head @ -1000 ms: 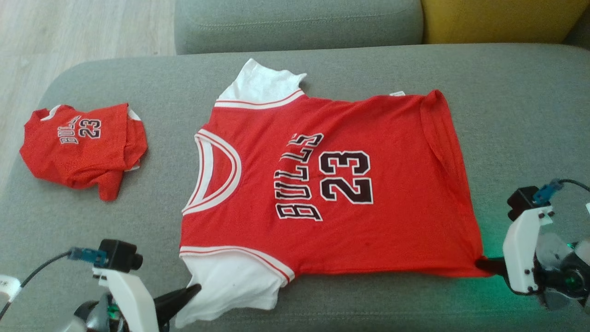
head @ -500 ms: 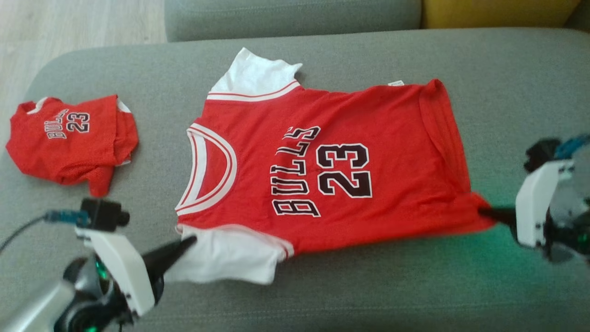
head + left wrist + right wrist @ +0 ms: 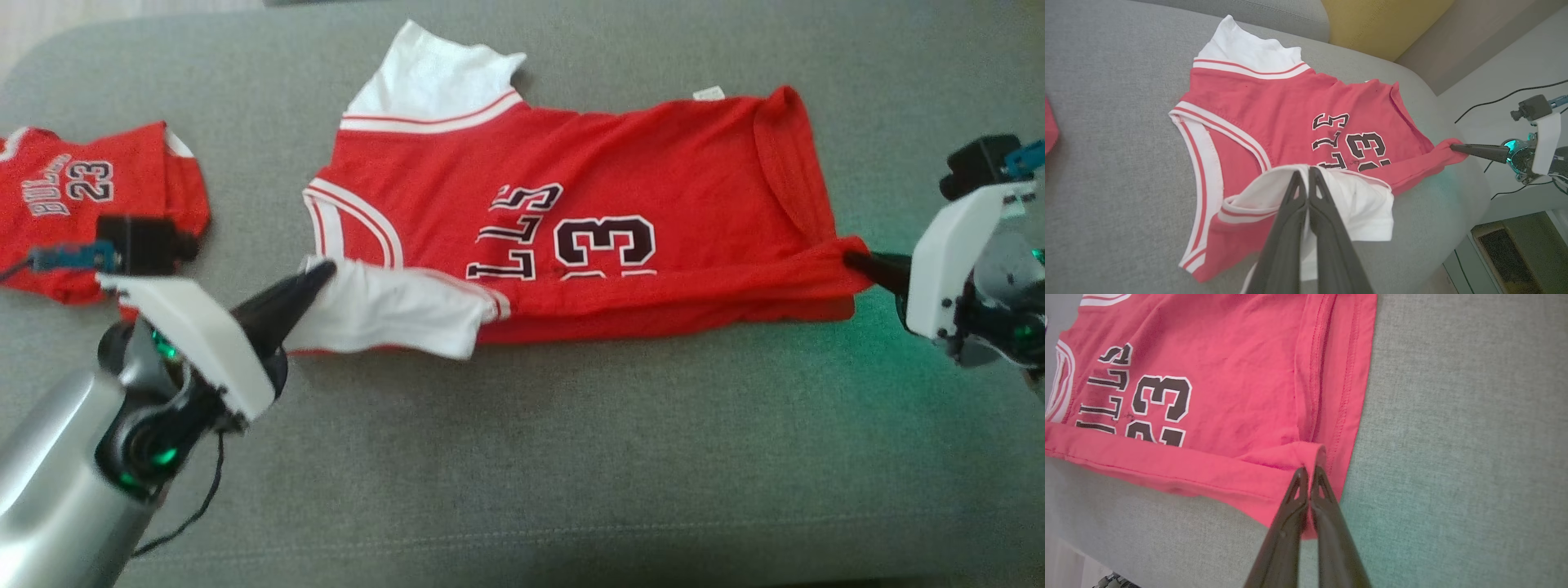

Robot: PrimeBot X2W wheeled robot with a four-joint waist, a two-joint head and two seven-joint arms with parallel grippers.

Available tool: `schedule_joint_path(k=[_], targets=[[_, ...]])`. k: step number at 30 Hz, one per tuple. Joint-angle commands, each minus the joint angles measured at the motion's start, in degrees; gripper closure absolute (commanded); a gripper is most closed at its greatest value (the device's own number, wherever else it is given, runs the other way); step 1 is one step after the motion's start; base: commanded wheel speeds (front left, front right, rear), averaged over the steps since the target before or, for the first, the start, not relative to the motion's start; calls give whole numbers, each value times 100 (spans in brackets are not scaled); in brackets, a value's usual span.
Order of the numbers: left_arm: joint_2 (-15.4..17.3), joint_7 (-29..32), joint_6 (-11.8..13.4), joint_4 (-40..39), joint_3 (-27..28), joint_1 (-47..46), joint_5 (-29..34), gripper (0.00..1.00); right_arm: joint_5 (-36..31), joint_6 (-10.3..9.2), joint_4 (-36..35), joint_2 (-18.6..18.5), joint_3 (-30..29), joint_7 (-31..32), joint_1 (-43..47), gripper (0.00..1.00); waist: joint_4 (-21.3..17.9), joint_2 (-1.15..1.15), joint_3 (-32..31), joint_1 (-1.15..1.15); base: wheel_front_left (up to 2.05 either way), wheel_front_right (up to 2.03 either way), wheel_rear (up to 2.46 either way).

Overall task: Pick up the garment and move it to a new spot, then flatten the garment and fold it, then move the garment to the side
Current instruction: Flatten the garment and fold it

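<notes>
The garment [image 3: 604, 163] is a red jersey with white sleeves and black "BULLS 23" lettering, spread on the grey sofa seat [image 3: 522, 457]. Its near long edge is lifted and rolled over the lettering. My left gripper [image 3: 320, 271] is shut on the near white sleeve [image 3: 1355, 204]; the left wrist view shows the fingertips of that gripper [image 3: 1303, 173] pinching the sleeve's edge. My right gripper [image 3: 849, 260] is shut on the near hem corner [image 3: 1306, 451], with its closed tips [image 3: 1308, 473] in the right wrist view. The left wrist view also shows the right gripper [image 3: 1453, 148] holding that corner.
A second, smaller red jersey [image 3: 73, 204] lies bunched at the left end of the seat, behind my left wrist camera. A yellow cushion [image 3: 1384, 24] and the grey backrest [image 3: 1249, 10] stand beyond the garment. The seat's right end [image 3: 1470, 212] drops to the floor.
Both grippers have carried the garment's near edge away from me, over its front, so the lower half of the lettering is now covered. The head camera has tilted downward meanwhile.
</notes>
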Motion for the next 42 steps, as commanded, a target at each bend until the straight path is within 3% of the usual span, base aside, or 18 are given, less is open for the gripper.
schedule_joint_path(k=[1, 10, 11, 12, 13, 14, 15, 16, 17, 23, 31, 34, 36, 42], targets=[[104, -73, 38, -14, 327, -472, 80, 100, -91, 42, -22, -52, -79, -96, -170, 100, -36, 0, 143, 0, 0, 0, 0], [-258, -83, 80, 803, 172, -1047, 310, 100, -286, 42, 271, 267, 12, -278, -443, 100, -113, 0, 425, 0, 0, 0, 0], [-289, -62, 92, 897, 145, -1098, 333, 100, -336, 42, 272, 288, 14, -390, -490, 68, -115, 0, 454, 0, 0, 0, 0], [-317, -58, 95, 980, 122, -1156, 367, 100, -385, 42, 290, 314, 6, -519, -534, 2, -116, 0, 482, 0, 0, 0, 0], [-352, -75, 122, 1070, 118, -1214, 397, 100, -420, 42, 320, 346, -2, -632, -572, 0, -115, 0, 507, 0, 0, 0, 0], [-391, -103, 167, 1163, 123, -1274, 427, 88, -472, 42, 370, 374, -20, -768, -618, 0, -113, 0, 533, 0, 0, 0, 0], [-436, -161, 223, 1256, 137, -1340, 469, 54, -534, 42, 436, 406, -42, -923, -664, 0, -108, 0, 554, 0, 0, 0, 0], [-436, -161, 223, 1256, 137, -1340, 469, 54, -534, 42, 436, 406, -42, -923, -664, 0, -108, 0, 554, 0, 0, 0, 0], [-494, -259, 294, 1353, 173, -1409, 509, 0, -595, 42, 504, 442, -66, -1095, -709, 0, -104, 0, 574, 0, 0, 0, 0], [-897, -986, 639, 1956, 451, -1742, 623, 0, -747, 42, 809, 663, -93, -1777, -829, 0, -95, 0, 678, 0, 0, 0, 0], [-1204, -2288, 647, 2371, 664, -1817, 906, 0, -1033, 42, 960, 690, -270, -3184, -845, 0, -44, 0, 603, 0, 0, 0, 0], [-1444, -2939, 729, 2275, 858, -1555, 981, 0, -1223, 42, 933, 702, -458, -4084, -631, 0, 17, 0, 358, 0, 0, 0, 0], [-1567, -3066, 810, 2133, 1000, -1351, 1100, 0, -1270, 42, 928, 777, -608, -4459, -467, 0, 42, 0, 211, 0, 0, 0, 0], [-2119, -3112, 932, 1190, 1814, -433, 2034, 0, -1863, 42, 755, 993, -1179, -4993, 109, 0, 112, 0, -140, 0, 0, 0, 0]])
